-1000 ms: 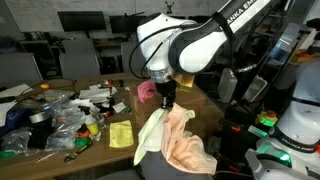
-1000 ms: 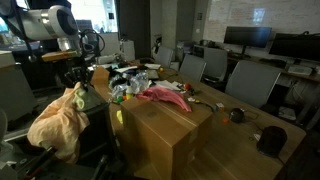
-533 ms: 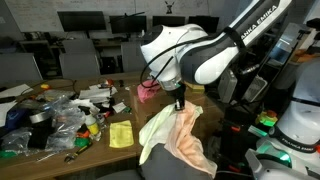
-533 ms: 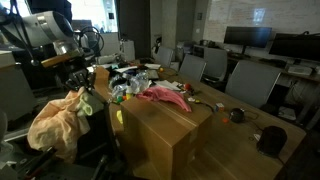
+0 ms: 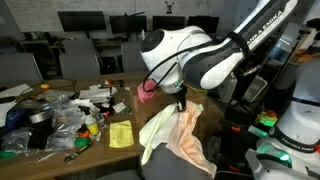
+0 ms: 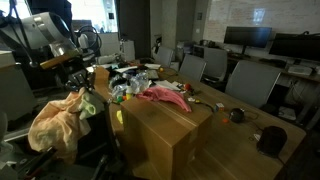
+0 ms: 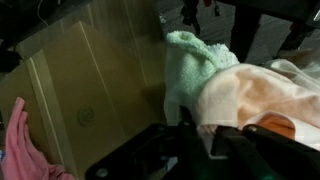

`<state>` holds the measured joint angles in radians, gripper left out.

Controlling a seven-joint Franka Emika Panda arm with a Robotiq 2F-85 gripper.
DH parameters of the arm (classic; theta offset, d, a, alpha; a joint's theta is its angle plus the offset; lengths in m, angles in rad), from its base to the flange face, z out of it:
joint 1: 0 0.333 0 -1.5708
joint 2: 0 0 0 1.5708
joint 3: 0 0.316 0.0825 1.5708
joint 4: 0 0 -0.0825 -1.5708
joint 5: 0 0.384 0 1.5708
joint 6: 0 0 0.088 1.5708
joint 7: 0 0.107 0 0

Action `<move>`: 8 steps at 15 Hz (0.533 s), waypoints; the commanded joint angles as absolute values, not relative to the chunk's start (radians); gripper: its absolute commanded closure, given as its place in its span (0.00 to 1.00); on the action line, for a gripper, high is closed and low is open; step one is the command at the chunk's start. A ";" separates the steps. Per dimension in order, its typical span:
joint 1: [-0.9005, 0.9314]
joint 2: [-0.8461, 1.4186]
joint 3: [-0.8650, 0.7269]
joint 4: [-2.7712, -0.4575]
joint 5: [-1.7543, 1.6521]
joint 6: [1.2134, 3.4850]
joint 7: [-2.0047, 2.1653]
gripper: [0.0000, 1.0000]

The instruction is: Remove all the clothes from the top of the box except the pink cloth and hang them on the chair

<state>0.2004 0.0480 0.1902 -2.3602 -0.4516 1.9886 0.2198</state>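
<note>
My gripper (image 5: 181,101) hangs over the chair and is shut on the top edge of a peach cloth. A pale green cloth drapes down beside the peach cloth (image 5: 192,146), which lies over the chair. In the wrist view the peach cloth runs between my fingers (image 7: 203,135), with the green cloth to the left. The pink cloth (image 6: 160,95) lies on top of the brown box (image 6: 170,135); it also shows in the wrist view (image 7: 15,140). In an exterior view my gripper (image 6: 82,82) sits above the bundled cloths (image 6: 55,120).
A small yellow cloth (image 5: 120,134) lies on the brown surface near the box edge. The table behind is cluttered with bags and small items (image 5: 50,115). Office chairs (image 6: 245,80) and monitors stand around. A white robot base (image 5: 295,125) stands close by.
My gripper has moved sideways over the chair, dragging the peach cloth's top with it. The cloths now drape wider over the chair.
</note>
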 commanded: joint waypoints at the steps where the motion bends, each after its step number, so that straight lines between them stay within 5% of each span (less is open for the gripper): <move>1: 0.204 0.030 0.195 -2.357 -0.407 1.997 0.194 0.95; 8: 0.203 0.066 0.201 -2.315 -0.195 2.037 0.181 0.94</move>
<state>0.2006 0.0523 0.1996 -2.3446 -0.2634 2.0307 0.2010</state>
